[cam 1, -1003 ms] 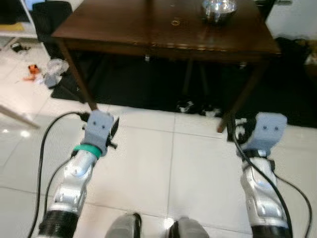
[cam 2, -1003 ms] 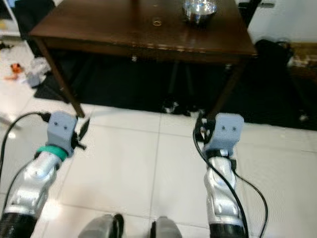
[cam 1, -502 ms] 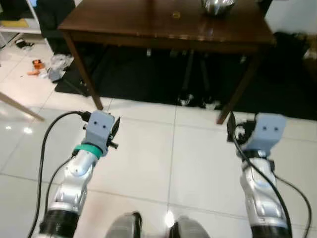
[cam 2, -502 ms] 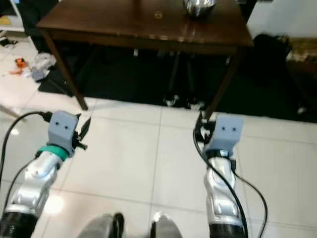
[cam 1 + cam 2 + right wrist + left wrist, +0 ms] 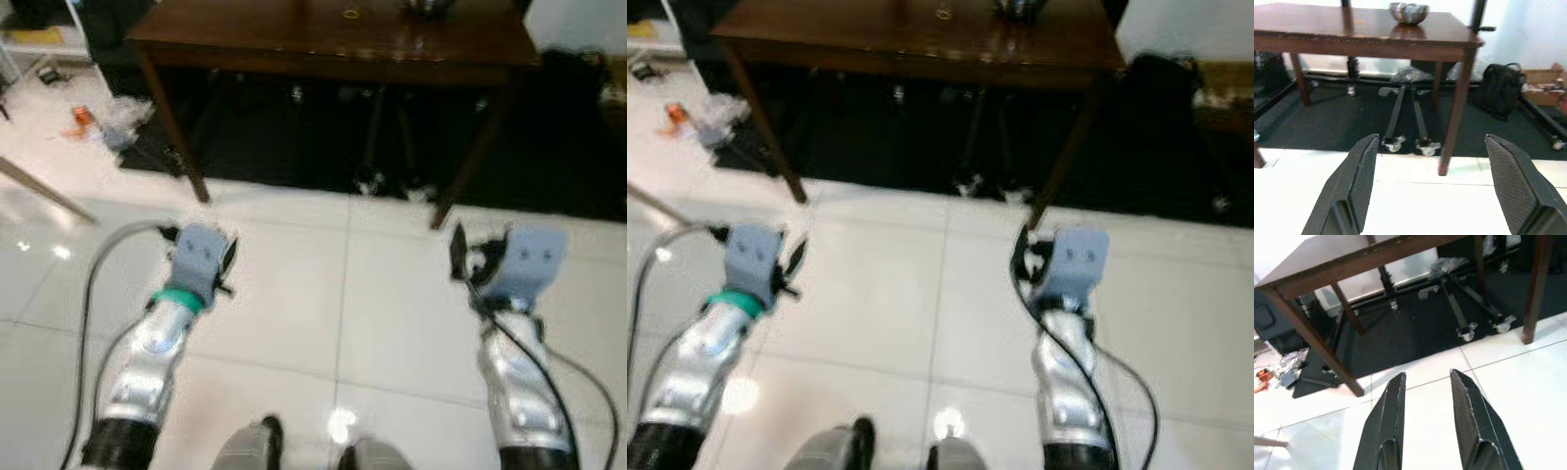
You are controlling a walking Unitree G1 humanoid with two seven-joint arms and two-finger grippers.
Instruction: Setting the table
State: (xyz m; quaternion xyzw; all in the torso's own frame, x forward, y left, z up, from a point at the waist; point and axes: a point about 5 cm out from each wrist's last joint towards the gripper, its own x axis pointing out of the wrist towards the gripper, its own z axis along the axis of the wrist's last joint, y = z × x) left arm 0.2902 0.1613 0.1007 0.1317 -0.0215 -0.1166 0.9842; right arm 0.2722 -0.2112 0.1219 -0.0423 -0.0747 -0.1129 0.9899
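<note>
Grippers first: your left gripper [image 5: 1427, 382] hangs over white floor tiles [image 5: 294, 304] with its fingers a narrow gap apart, and your right gripper [image 5: 1432, 152] hangs with its fingers spread wide, both empty. Ahead of you stands one dark wooden table [image 5: 1352, 29] on a black mat [image 5: 1327, 117]. One metal bowl [image 5: 1409, 12] sits on the tabletop toward its right end. Against the wall you see one black bag [image 5: 1496, 88].

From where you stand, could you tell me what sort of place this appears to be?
Probably a room in a home, perhaps a dining or work area: a dark wooden table carrying a metal bowl, glossy white floor tiles meeting a dark rug, and a black backpack by the wall.
</note>
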